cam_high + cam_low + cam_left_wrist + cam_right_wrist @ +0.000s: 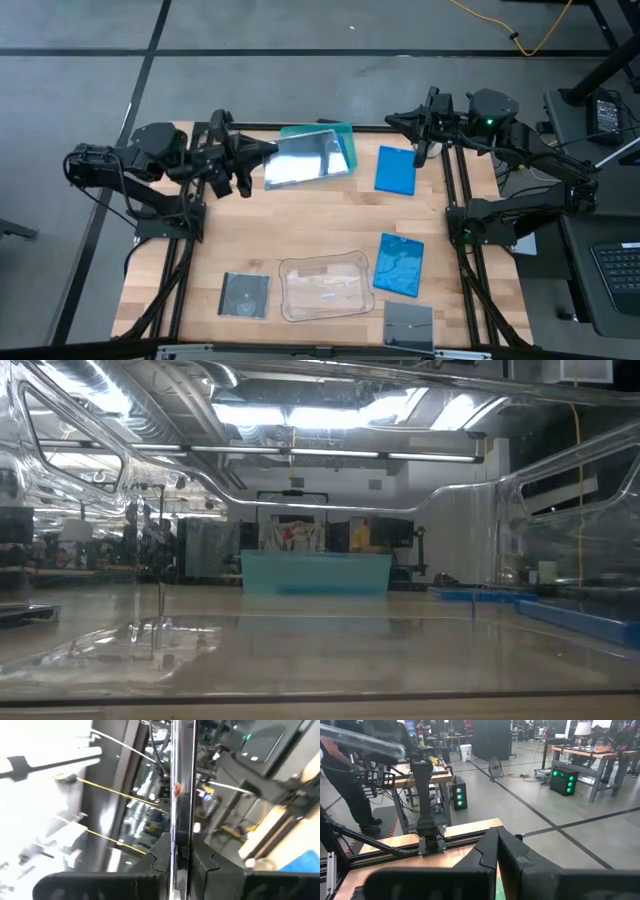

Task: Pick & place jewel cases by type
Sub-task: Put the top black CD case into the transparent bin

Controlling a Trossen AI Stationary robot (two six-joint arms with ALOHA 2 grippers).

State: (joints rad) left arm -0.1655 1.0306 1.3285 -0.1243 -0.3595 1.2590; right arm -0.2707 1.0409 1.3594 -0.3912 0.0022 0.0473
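Observation:
My left gripper (258,160) is shut on a clear, mirror-like square jewel case (306,160), which it holds over the near-left part of the teal tray (338,133) at the table's far side. The left wrist view shows the case edge-on as a thin strip (181,780). My right gripper (396,122) hangs shut and empty at the far right (497,842). One blue case (395,170) lies flat beside the teal tray, another (400,265) near the right front. A dark case showing a disc (245,295) and another dark case (408,325) lie at the front. My left gripper pinches the case's left edge (180,837) between its two fingers. The fingers (160,852) come in about level from the table's left. The case is lifted clear above the teal tray, reaching out past the fingertips toward the right, its broad face turned mostly upward and somewhat tilted.
A clear rounded tray (325,288) stands at the front middle, between the front cases; the low view looks through its wall (120,640). Bare wood lies in the table's middle (300,225). Black frame rails (455,200) run along the table's sides.

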